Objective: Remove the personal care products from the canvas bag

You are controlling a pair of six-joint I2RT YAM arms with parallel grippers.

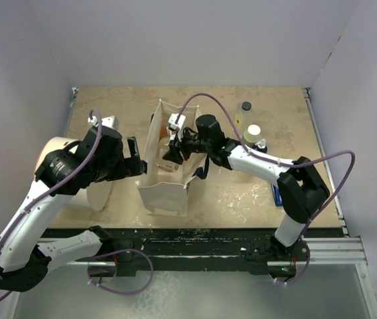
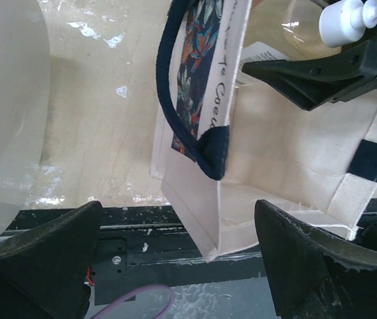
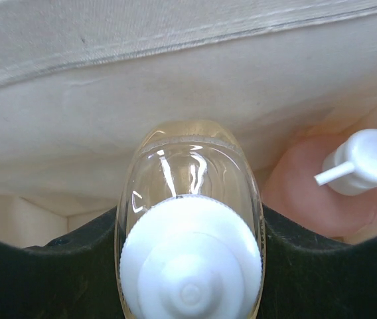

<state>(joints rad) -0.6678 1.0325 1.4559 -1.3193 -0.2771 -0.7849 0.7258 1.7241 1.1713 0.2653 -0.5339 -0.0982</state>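
Canvas bag stands upright near the middle of the table, mouth open, with both my arms reaching to it. At the far left is the large white cylinder, partly hidden behind my left arm. My left gripper hovers just beside the bag's left wall with its jaws wide apart, holding nothing. From its wrist camera I see a dark strap handle looping over the cloth edge. My right gripper reaches down into the bag's mouth, and its jaws are clamped on the clear white-capped bottle, one finger pressed against each side. Canvas wall fills the view behind that bottle, so it sits inside the bag. I cannot tell whether it rests on the bottom. Just beyond it, also in the bag, stands the pink pump bottle. Out on the table, right of the bag, stand the black-capped bottle and, nearer me, the olive-green bottle. The flat blue tool lies by my right arm.
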